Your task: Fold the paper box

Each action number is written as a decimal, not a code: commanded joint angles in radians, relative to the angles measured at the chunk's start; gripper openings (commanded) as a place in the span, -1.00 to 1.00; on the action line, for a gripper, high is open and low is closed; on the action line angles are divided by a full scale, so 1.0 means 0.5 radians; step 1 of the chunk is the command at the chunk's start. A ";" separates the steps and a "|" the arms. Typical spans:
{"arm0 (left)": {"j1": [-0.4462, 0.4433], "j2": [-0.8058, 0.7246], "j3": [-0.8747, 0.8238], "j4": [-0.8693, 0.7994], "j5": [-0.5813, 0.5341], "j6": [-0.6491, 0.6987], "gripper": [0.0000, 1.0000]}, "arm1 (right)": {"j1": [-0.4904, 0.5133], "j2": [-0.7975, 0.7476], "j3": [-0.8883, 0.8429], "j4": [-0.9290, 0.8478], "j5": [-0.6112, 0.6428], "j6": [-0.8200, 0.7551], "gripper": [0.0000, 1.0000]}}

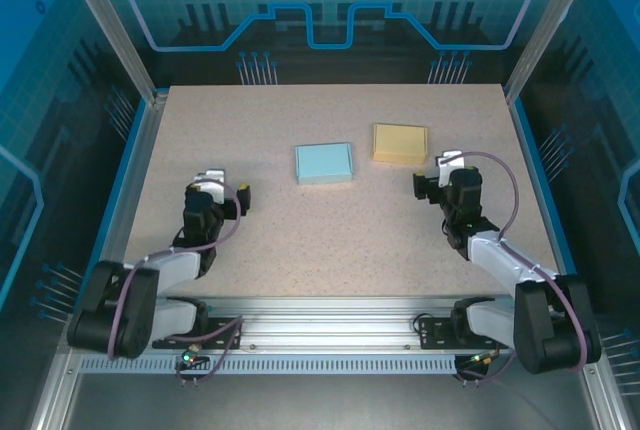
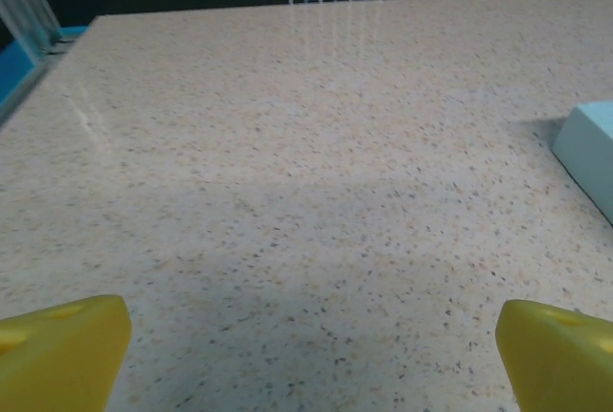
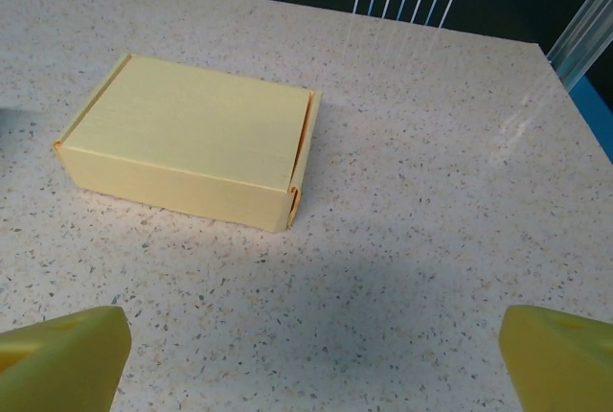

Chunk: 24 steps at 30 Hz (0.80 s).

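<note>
Two paper boxes lie on the speckled table, both closed up as low rectangular blocks. The light blue box (image 1: pixel 324 163) sits near the middle, and its corner (image 2: pixel 589 148) shows at the right edge of the left wrist view. The yellow box (image 1: pixel 400 143) lies to its right and slightly farther back; in the right wrist view the yellow box (image 3: pixel 187 139) is ahead and to the left of the fingers. My left gripper (image 1: pixel 226 184) (image 2: pixel 311 354) is open over bare table, well left of the blue box. My right gripper (image 1: pixel 435 172) (image 3: pixel 311 359) is open, just short of the yellow box, holding nothing.
The table (image 1: pixel 330 240) is bounded by aluminium frame posts (image 1: pixel 110 30) and blue side rails (image 1: pixel 135 165). Both arm bases stand on the rail (image 1: pixel 320 325) at the near edge. Open tabletop lies between the arms and behind the boxes.
</note>
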 commanded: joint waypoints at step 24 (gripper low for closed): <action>0.236 0.533 0.314 0.209 0.411 -0.162 0.98 | -0.060 0.350 -0.045 0.517 -0.251 0.009 1.00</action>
